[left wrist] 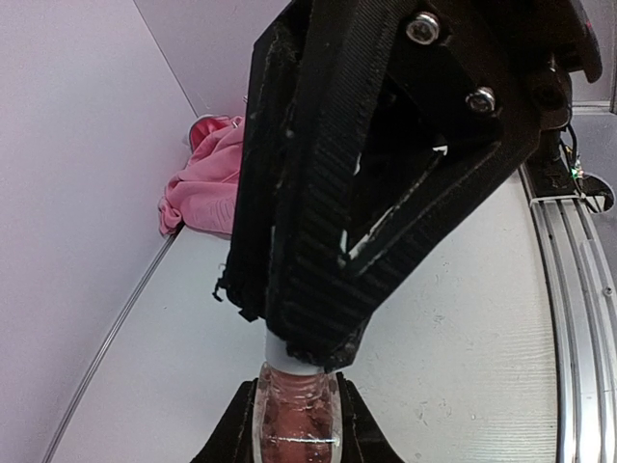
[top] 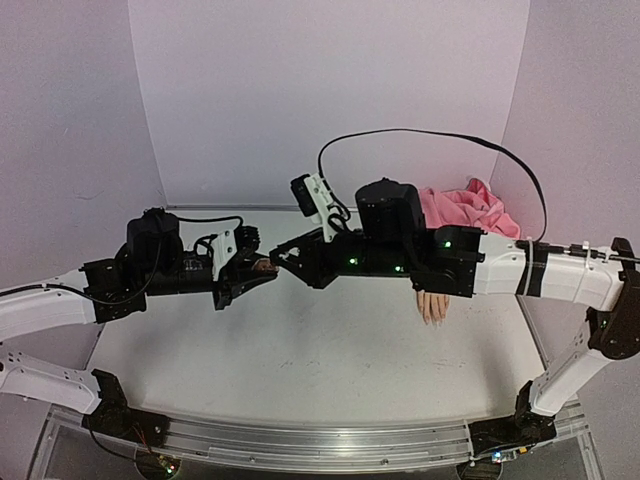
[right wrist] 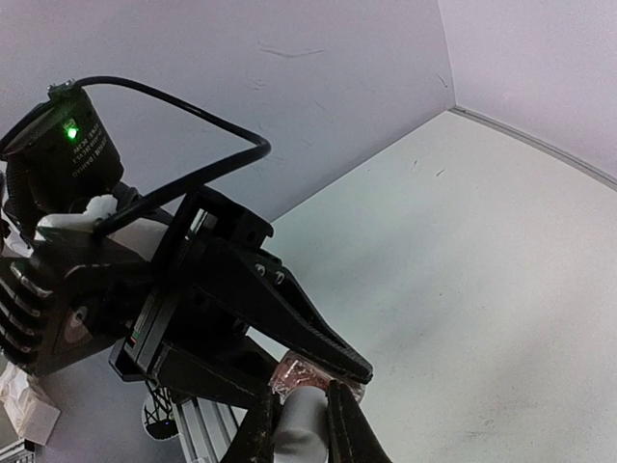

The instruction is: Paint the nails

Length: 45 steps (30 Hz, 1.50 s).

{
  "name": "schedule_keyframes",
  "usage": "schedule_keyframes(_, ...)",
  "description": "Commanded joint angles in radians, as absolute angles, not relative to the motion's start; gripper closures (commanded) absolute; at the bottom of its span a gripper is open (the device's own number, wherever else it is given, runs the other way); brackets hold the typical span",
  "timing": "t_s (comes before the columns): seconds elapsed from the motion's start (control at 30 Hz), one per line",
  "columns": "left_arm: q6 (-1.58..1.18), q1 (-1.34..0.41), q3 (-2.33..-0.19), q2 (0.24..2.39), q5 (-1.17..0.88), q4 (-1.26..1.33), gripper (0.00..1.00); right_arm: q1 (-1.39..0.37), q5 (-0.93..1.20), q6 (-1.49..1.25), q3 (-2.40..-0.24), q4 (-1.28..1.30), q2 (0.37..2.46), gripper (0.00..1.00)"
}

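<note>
A small pinkish polish bottle [left wrist: 297, 424] hangs in mid-air with my left gripper [left wrist: 297, 410] shut on its glass body. Its white cap [right wrist: 304, 424] sits between the fingers of my right gripper [right wrist: 303, 417], which is shut on it. In the top view the two grippers meet tip to tip, left gripper [top: 258, 271] against right gripper [top: 285, 257], above the table's left half. The mannequin hand [top: 432, 305] lies at the right, mostly under my right arm. Its nails [top: 436, 319] point towards the near edge, far from the bottle. The pink sleeve [top: 465, 208] lies behind it.
White walls close in the back and both sides. A black cable [top: 420, 135] loops above the right arm. A metal rail [top: 320, 442] runs along the near edge. The pink cloth [left wrist: 207, 183] is bunched in the far corner.
</note>
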State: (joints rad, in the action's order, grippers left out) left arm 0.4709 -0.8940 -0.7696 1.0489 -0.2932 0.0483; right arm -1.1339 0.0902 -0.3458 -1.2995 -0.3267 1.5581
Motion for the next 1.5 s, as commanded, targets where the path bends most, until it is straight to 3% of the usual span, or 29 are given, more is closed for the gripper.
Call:
schedule_keyframes(0.0,0.469,-0.899,-0.774,1.041,-0.304,0.095,1.00,-1.138,0.099,-0.380,-1.387,-0.295,1.585,1.00)
schedule_keyframes(0.37,0.453,-0.903,-0.775,1.024,-0.295,0.098,1.00,-1.132,0.213,-0.439,-1.463,-0.172,1.687,1.00)
schedule_keyframes(0.67,0.424,-0.904,-0.783,1.042,-0.294,0.097,1.00,-1.168,0.019,-0.606,-1.512,-0.151,1.803,1.00)
schedule_keyframes(0.87,0.413,-0.904,-0.787,1.059,-0.283,0.098,1.00,-1.100,0.039,-0.580,-1.467,-0.149,1.693,0.83)
schedule_keyframes(0.93,0.405,-0.904,-0.789,1.071,-0.268,0.098,1.00,-1.066,0.063,-0.573,-1.439,-0.149,1.651,0.73)
schedule_keyframes(1.0,0.385,-0.905,-0.793,1.087,-0.236,0.097,1.00,-1.045,0.071,-0.560,-1.416,-0.149,1.603,0.60)
schedule_keyframes(1.17,0.356,-0.895,-0.805,1.133,-0.219,0.099,1.00,-1.012,0.113,-0.502,-1.371,-0.154,1.473,0.17)
schedule_keyframes(1.23,0.327,-0.885,-0.813,1.151,-0.247,0.098,1.00,-0.995,0.156,-0.475,-1.339,-0.165,1.424,0.07)
schedule_keyframes(1.3,0.301,-0.876,-0.823,1.163,-0.310,0.099,1.00,-0.965,0.234,-0.426,-1.283,-0.207,1.377,0.02)
schedule_keyframes(1.47,0.239,-0.856,-0.848,1.177,-0.648,0.101,1.00,-0.893,0.562,-0.283,-1.117,-0.411,1.319,0.02)
